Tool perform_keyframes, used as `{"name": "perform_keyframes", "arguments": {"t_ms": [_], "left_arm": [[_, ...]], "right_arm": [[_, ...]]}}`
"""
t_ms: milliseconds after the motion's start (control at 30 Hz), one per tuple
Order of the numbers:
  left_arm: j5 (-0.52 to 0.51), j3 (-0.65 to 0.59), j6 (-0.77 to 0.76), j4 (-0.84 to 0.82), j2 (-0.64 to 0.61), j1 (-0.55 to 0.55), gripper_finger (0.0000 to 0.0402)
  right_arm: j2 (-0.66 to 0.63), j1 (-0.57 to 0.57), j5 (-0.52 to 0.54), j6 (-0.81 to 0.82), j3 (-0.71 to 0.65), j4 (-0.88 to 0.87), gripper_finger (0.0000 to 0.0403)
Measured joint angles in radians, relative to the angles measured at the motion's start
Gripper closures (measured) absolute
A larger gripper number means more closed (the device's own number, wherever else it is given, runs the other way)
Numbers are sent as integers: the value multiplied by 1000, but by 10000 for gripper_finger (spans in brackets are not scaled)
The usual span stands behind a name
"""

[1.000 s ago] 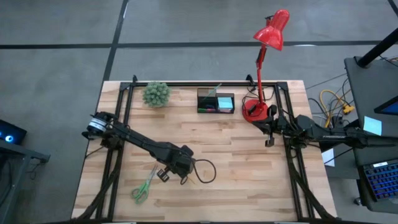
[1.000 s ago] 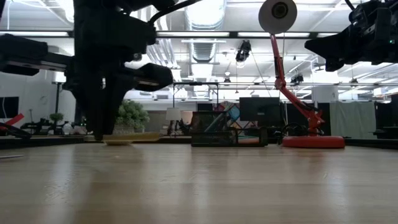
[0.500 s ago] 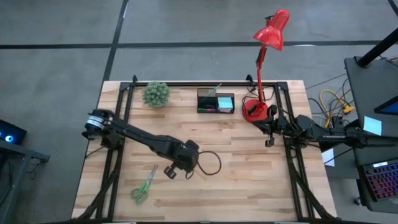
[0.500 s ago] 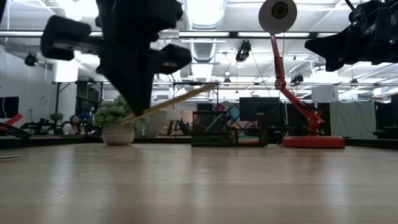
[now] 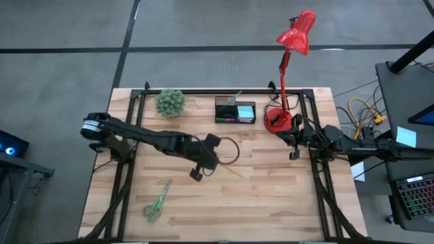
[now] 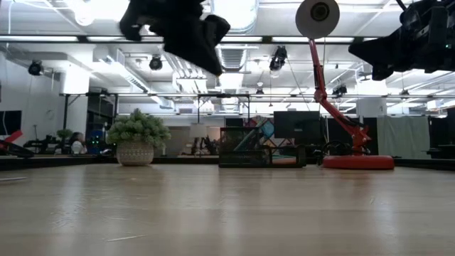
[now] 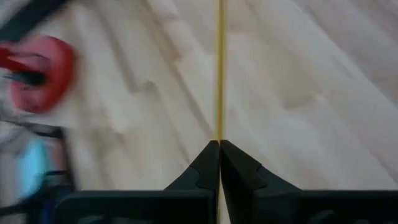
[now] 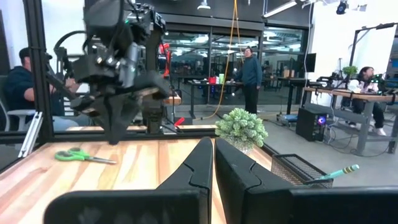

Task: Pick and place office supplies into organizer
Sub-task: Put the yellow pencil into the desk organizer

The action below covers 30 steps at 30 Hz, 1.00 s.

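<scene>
Left gripper [image 7: 219,149], pinched shut on the yellow pencil [image 7: 219,68], hangs above the table between the green-handled scissors [image 5: 156,203] and the black organizer [image 5: 234,110], while the closed, empty right gripper [image 8: 213,152] waits beside the red lamp [image 5: 281,119].

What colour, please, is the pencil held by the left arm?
Yellow; the pencil shows best in the left wrist view.

Table [image 5: 271,203]: light wood planks with a black frame along its edges.
Potted plant [image 5: 170,102]: on the table near its far edge, left of the lamp.
Red desk lamp [image 5: 283,81]: round base on the table's far right corner, head raised beyond the far edge.
People [image 8: 250,68]: in the room beyond the table.
</scene>
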Motion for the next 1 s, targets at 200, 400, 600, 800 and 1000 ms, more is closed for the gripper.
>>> {"name": "perform_keyframes", "arguments": {"t_ms": [200,400,600,800,1000], "left_arm": [[-39,-13,31,107,-22,51,400],[-36,-33,50,125,-21,67,401],[-35,-71,45,155,-21,67,401],[-34,-100,43,241,-10,67,401],[-33,-156,39,339,-6,67,401]], "right_arm": [[0,0,0,0,0,4,394],[1,0,0,0,0,3,394],[2,0,0,0,0,3,394],[1,0,0,0,0,3,394],[1,0,0,0,0,3,394]]}}
